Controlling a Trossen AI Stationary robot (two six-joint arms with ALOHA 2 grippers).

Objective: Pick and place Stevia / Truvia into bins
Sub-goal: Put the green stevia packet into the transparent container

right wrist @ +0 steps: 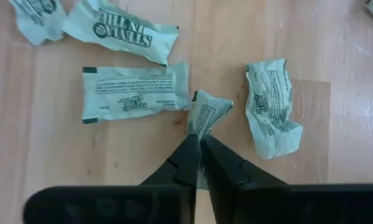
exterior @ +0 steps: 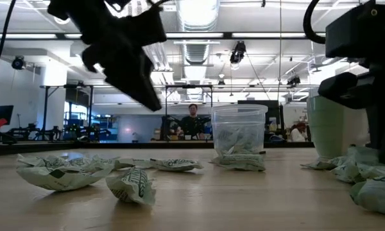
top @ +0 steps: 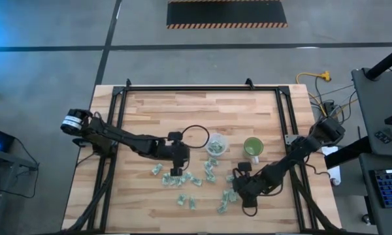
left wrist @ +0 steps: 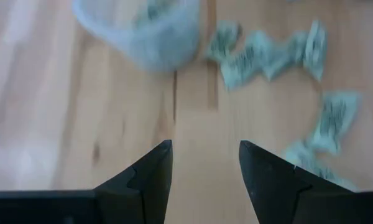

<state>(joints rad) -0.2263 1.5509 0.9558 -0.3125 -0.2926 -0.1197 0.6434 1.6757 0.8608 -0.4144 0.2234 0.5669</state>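
Several pale green and white Stevia sachets (top: pixel 195 180) lie flat or crumpled on the wooden table, near the two cups. The clear cup (top: pixel 215 145) stands upright with sachets inside (exterior: pixel 239 140); the green cup (top: pixel 253 148) stands to its right. My left gripper (left wrist: pixel 205 163) is open and raised over bare wood just left of the clear cup (left wrist: pixel 140 31), touching nothing. My right gripper (right wrist: pixel 199 142) is low over the sachets in front of the green cup, shut on one crumpled sachet (right wrist: pixel 206 115). My right gripper pinches a crumpled sachet by one bunched end (right wrist: pixel 201 127) between its two fingertips, coming from above and pointing down. The rest of the sachet sticks out past the fingertips. Whether it is lifted off the wood I cannot tell.
Loose sachets (right wrist: pixel 133 90) lie close around the held one, another (right wrist: pixel 270 109) beside it. More are strewn left of centre (exterior: pixel 64 172) and near the right gripper (exterior: pixel 372 186). A black frame (top: pixel 196 87) borders the table. A person stands in the room behind (exterior: pixel 192 120).
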